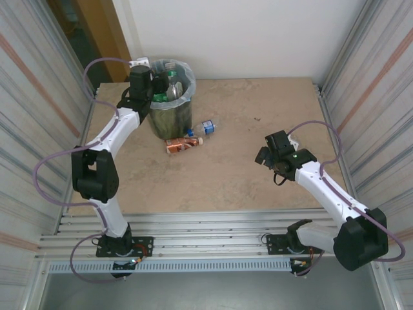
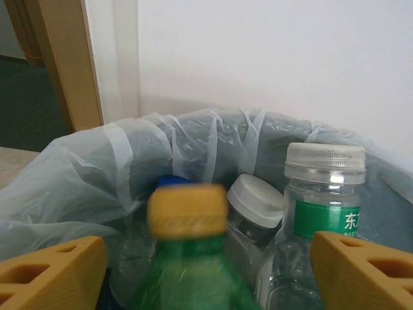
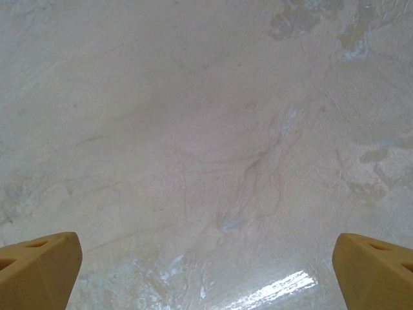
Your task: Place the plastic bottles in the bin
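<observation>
Left gripper (image 2: 206, 240) hangs over the bin (image 1: 169, 120), jaws apart, a blurred yellow-capped green bottle (image 2: 188, 281) between them, touching neither. Inside the bin, a clear bottle (image 2: 324, 169) wears a green label (image 2: 326, 221) starting "东". A brown-orange bottle (image 1: 181, 146) and a blue-capped bottle (image 1: 204, 127) lie beside the bin. Right gripper (image 3: 206, 248) is spread wide over the table (image 3: 193, 129)

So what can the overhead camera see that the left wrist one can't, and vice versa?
Overhead: the table, the right arm, and two bottles lying beside the bin, a brown-orange bottle and a clear blue-capped bottle. Left wrist: a blurred yellow-capped green bottle between the fingers of the open left end effector, and a clear green-labelled bottle inside the bin. Both: the bin's pale bag liner with bottles inside.
</observation>
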`<action>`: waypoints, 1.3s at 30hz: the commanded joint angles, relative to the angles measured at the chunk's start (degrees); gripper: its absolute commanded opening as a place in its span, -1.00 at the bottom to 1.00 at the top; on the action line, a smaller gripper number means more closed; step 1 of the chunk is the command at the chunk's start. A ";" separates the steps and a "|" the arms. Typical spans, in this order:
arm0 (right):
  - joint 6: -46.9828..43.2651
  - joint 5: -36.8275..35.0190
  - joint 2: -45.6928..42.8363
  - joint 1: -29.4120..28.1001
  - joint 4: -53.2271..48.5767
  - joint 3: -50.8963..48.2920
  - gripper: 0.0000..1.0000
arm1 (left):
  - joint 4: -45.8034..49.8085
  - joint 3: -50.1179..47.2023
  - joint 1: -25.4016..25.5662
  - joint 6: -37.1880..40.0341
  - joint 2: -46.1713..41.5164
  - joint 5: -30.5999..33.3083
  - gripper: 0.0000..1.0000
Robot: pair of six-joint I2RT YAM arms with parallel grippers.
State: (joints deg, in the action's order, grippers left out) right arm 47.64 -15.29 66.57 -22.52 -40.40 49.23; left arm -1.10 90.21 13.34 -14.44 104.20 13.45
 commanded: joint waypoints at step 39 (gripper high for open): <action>1.52 -0.18 -0.30 -0.81 1.46 -0.63 0.96 | 12.47 -11.97 10.63 24.06 -27.29 -6.54 0.96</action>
State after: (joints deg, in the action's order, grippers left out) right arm 47.66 -15.11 66.74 -22.90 -39.09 49.21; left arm 8.45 81.12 22.76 5.91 80.73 9.58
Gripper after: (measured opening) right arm 0.981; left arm 0.980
